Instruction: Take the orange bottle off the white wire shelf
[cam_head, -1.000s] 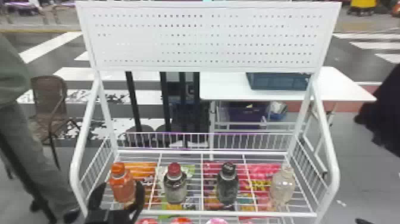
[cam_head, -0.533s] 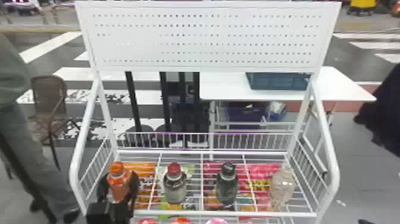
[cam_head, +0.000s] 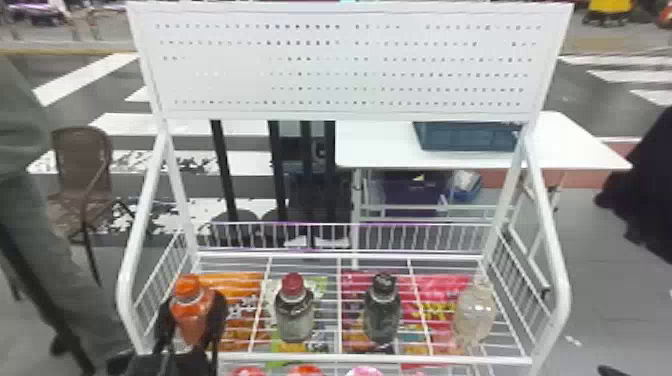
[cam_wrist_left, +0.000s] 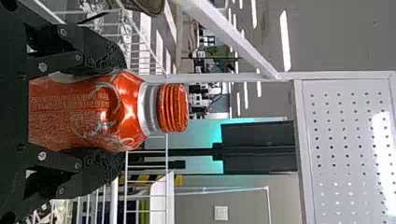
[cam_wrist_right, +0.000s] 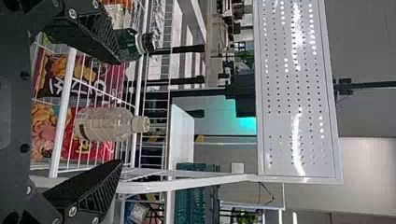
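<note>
My left gripper (cam_head: 190, 320) is at the left end of the white wire shelf (cam_head: 380, 357), closed around the body of the orange bottle (cam_head: 192, 312). The left wrist view has the orange bottle (cam_wrist_left: 88, 112) between both fingers of the left gripper (cam_wrist_left: 119, 112), which press on its sides; its ridged cap stands free of them. Whether the bottle's base touches the wires is hidden. My right gripper (cam_wrist_right: 120, 112) is open with nothing held, its fingers spread wide, and the clear bottle stands beyond them.
Along the shelf stand a red-capped bottle (cam_head: 294, 310), a black-capped bottle (cam_head: 382, 310) and a clear bottle (cam_head: 475, 312). White side rails (cam_head: 142, 240) and a perforated back panel (cam_head: 350, 65) frame it. Snack packets lie below the wires.
My left gripper's fingers, wider apart a second ago, have come together on the orange bottle. Gripper and bottle have shifted slightly left, while the other bottles stand where they were.
</note>
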